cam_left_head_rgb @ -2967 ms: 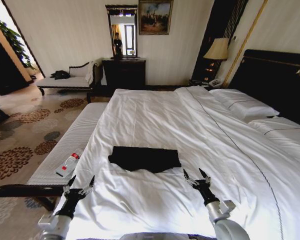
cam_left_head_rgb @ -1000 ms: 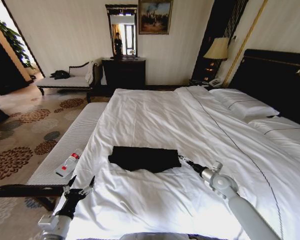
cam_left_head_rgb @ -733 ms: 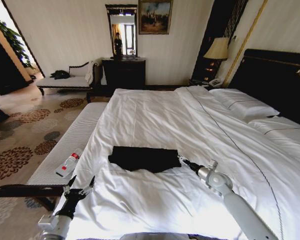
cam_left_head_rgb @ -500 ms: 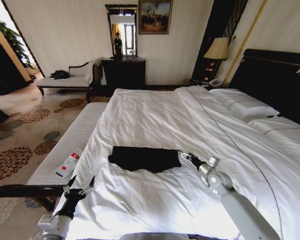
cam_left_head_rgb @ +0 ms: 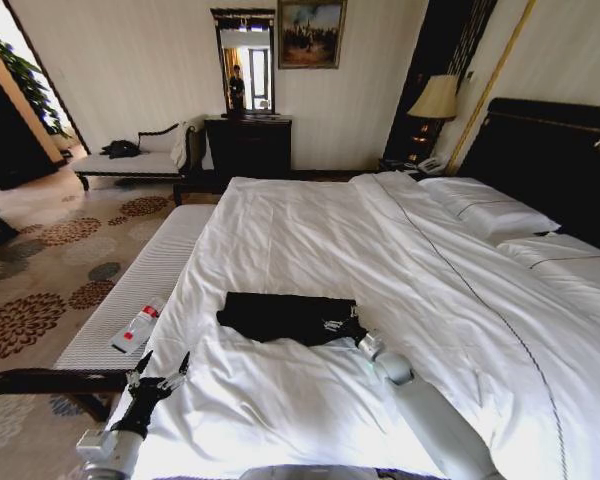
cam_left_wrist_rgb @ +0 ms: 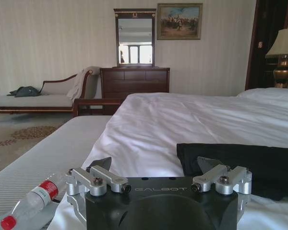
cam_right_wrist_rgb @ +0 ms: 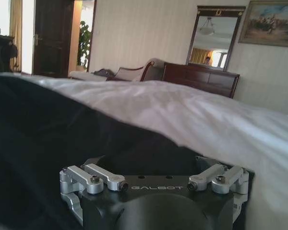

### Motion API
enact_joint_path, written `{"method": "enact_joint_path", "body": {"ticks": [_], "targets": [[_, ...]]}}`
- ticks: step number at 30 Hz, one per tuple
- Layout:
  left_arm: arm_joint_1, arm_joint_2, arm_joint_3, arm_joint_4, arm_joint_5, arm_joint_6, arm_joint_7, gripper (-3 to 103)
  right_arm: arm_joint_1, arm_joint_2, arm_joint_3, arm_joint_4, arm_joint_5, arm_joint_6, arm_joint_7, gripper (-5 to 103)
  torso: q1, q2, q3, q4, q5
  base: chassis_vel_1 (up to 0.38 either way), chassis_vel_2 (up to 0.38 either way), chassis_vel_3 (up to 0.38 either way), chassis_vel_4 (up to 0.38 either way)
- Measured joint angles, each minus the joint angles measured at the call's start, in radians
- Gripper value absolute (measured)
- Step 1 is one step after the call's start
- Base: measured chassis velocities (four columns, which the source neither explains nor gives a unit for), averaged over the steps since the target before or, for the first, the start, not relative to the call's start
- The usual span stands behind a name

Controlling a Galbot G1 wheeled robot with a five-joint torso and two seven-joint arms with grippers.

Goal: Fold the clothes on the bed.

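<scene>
Black T-shirt (cam_left_head_rgb: 285,316) lies folded flat on the white duvet of the bed (cam_left_head_rgb: 400,260), near its foot. Right gripper (cam_left_head_rgb: 342,326) sits at the shirt's right edge, over the fabric; fingers spread, holding nothing. Left gripper (cam_left_head_rgb: 158,374) hovers at the bed's left corner, fingers spread, holding nothing, beside the bench (cam_left_head_rgb: 145,290) with a bottle (cam_left_head_rgb: 139,326).

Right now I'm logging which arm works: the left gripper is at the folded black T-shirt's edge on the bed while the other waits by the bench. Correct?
No, the arms are swapped. The head view shows the right gripper at the folded black T-shirt on the bed, while the left gripper waits by the bench.
</scene>
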Motion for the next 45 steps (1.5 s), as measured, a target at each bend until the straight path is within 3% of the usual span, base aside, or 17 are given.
{"method": "enact_joint_path", "body": {"ticks": [7,13,15,17,19,24,31,36,39,45], "targets": [[0.000,0.000,0.000,0.000,0.000,0.000,0.000,100,-0.023,-0.046,-0.006,0.021,-0.010,0.027,-0.013,100,0.000,0.000,0.000,-0.0001,0.0001,0.000,0.000,0.000,0.000],[0.000,0.000,0.000,0.000,0.000,0.000,0.000,100,0.032,-0.071,-0.072,0.173,0.182,-0.078,0.019,100,0.000,0.000,0.000,0.0002,-0.0002,0.000,0.000,0.000,0.000],[0.000,0.000,0.000,0.000,0.000,0.000,0.000,100,0.053,-0.066,-0.101,0.173,0.207,-0.096,0.024,100,0.000,0.000,0.000,0.0001,-0.0002,0.000,0.000,0.000,0.000],[0.000,0.000,0.000,0.000,0.000,0.000,0.000,100,0.094,-0.043,-0.152,0.140,0.224,-0.108,0.028,100,0.000,0.000,0.000,0.0002,-0.0004,0.000,0.000,0.000,0.000],[0.000,0.000,0.000,0.000,0.000,0.000,0.000,100,0.155,0.033,-0.222,0.046,0.207,-0.099,0.029,100,0.000,0.000,0.000,0.0003,0.0003,0.000,0.000,0.000,0.000],[0.000,0.000,0.000,0.000,0.000,0.000,0.000,100,0.178,0.113,-0.263,-0.041,0.161,-0.078,0.024,100,0.000,0.000,0.000,0.0005,0.0001,0.000,0.000,0.000,0.000],[0.000,0.000,0.000,0.000,0.000,0.000,0.000,100,0.134,0.081,-0.312,-0.030,0.104,-0.051,0.019,100,0.000,0.000,0.000,-0.0002,-0.0001,0.000,0.000,0.000,0.000],[0.000,0.000,0.000,0.000,0.000,0.000,0.000,100,0.145,0.078,-0.314,0.013,0.137,-0.061,0.034,100,0.000,0.000,0.000,-0.0002,0.0002,0.000,0.000,0.000,0.000],[0.000,0.000,0.000,0.000,0.000,0.000,0.000,100,0.226,0.106,-0.345,0.044,0.215,-0.094,0.060,100,0.000,0.000,0.000,0.0001,0.0000,0.000,0.000,0.000,0.000],[0.000,0.000,0.000,0.000,0.000,0.000,0.000,100,0.345,0.190,-0.422,-0.025,0.233,-0.105,0.067,100,0.000,0.000,0.000,0.0005,0.0000,0.000,0.000,0.000,0.000]]}}
